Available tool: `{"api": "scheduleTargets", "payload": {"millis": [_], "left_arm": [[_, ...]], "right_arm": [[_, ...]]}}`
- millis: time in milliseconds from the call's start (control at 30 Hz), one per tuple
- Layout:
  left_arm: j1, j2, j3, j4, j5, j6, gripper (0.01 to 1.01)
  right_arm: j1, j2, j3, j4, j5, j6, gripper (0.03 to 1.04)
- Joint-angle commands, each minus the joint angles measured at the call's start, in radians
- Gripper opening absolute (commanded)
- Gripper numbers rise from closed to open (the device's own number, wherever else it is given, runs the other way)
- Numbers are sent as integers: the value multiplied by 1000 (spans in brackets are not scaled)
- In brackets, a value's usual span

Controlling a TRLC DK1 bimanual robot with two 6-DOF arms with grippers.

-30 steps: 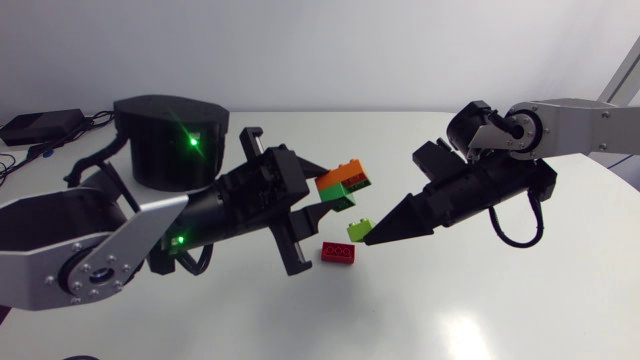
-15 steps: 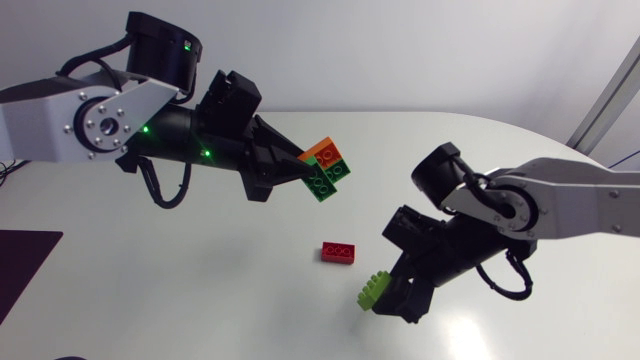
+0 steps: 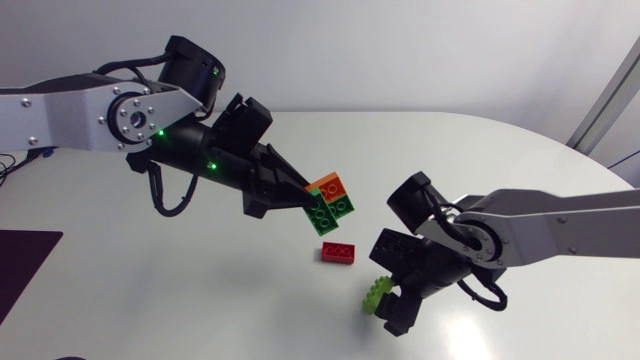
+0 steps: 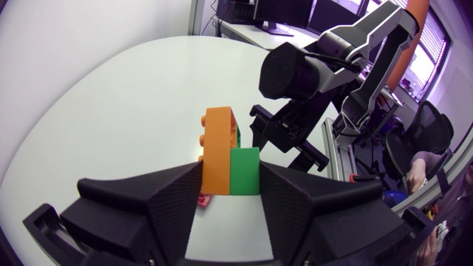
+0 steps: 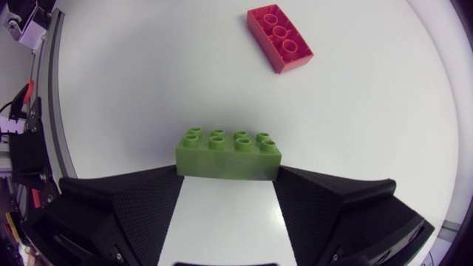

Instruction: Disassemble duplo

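- Our left claw (image 3: 306, 196), two matte black wedges, is clamped on a glossy stack of orange and green studded bricks (image 3: 331, 197), held above the smooth white counter (image 3: 180, 290).
- Our right claw (image 5: 228, 181) pinches a lime-green eight-stud brick (image 5: 228, 155) by its ends.
- A red rectangular brick (image 3: 339, 252) lies flat on the counter between them.

Lime brick (image 5: 228, 157), red brick (image 5: 279, 38) and orange-green stack (image 4: 228, 159) are glossy plastic; table (image 5: 133, 96) smooth.
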Motion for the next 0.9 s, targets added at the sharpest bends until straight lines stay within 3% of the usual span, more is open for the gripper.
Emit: {"api": "scheduleTargets", "payload": {"millis": [0, 100, 167, 200, 300, 533, 800, 867], "left_arm": [[1, 25, 42, -10, 23, 28, 459], [-2, 28, 45, -19, 23, 39, 456], [-4, 31, 51, -22, 23, 47, 452], [-4, 33, 52, -27, 23, 56, 452], [1, 44, 68, -65, 28, 102, 452], [9, 68, 118, -196, 44, 237, 451], [-19, 110, 207, -386, 78, 418, 451], [-25, 117, 223, -406, 86, 429, 449]], "right_arm": [[7, 38, -31, 29, 7, 8, 389], [9, 48, -35, 40, 12, 6, 689], [7, 35, -35, 40, 18, 6, 966], [4, 16, -34, 38, 18, 5, 1000], [-45, -76, -8, -15, -40, -11, 1000], [-230, -237, 138, -203, -364, -74, 1000], [-299, -131, 301, -319, -681, -92, 992], [-302, -82, 334, -347, -738, -109, 948]]}}
